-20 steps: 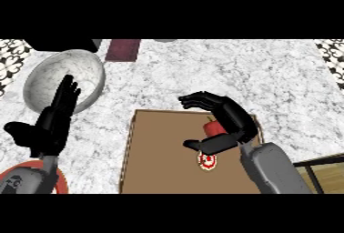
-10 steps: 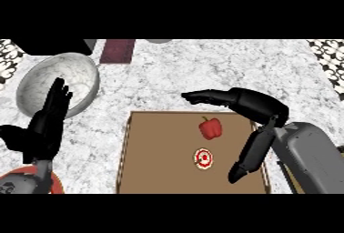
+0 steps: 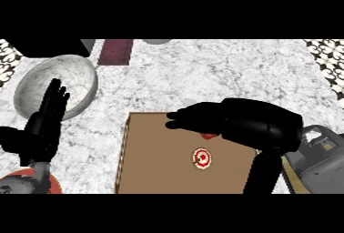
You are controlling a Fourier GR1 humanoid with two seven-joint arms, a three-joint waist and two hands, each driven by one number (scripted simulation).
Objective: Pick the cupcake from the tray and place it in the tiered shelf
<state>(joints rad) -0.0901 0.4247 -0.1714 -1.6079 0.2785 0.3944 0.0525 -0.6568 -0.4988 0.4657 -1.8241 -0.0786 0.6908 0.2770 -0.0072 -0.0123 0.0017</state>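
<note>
A small round cupcake (image 3: 201, 158) with a red and white top stands on the brown tray (image 3: 151, 159), right of the tray's middle. My right hand (image 3: 245, 122) hovers over the tray's far right part, just beyond the cupcake, open with its fingers stretched to the left and the thumb hanging down beside the tray. It holds nothing. Under its palm a red item (image 3: 209, 135) peeks out, mostly hidden. My left hand (image 3: 42, 125) rests open at the left, fingers up, in front of the bowl. I cannot make out the tiered shelf.
A grey marbled bowl (image 3: 60, 79) sits on the counter at the back left. A dark red block (image 3: 115, 51) and a black object (image 3: 47, 46) lie along the far edge. An orange-red thing (image 3: 30, 175) shows at the lower left.
My right hand has swung left and lower over the tray and now covers most of the red item. The left hand has barely shifted.
</note>
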